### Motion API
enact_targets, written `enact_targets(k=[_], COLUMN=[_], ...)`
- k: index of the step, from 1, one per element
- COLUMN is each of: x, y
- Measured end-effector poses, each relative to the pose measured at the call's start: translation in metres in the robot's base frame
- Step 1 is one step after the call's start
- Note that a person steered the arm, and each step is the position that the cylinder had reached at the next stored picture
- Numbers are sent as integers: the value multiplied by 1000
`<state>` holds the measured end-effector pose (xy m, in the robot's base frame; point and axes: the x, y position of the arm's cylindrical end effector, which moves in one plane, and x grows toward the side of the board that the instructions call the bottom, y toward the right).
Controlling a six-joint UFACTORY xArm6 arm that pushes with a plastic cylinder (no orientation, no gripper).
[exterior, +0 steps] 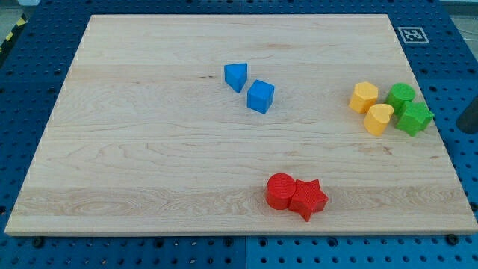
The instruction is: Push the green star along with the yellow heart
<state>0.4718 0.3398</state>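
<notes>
The green star lies near the board's right edge. The yellow heart touches it on its left. A dark rod shows at the view's right edge, and my tip is just off the board, a little to the right of the green star and apart from it.
A second green block and a yellow hexagon-like block sit just above the star and heart. A blue triangle-like block and a blue cube lie at upper centre. A red round block and a red star touch near the wooden board's bottom.
</notes>
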Motion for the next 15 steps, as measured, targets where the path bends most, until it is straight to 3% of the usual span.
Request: enact_targets(k=[4,6,10,12,15], x=[-12,-13,-6,-16,-11], y=[-34,-103,-114,-151,-137])
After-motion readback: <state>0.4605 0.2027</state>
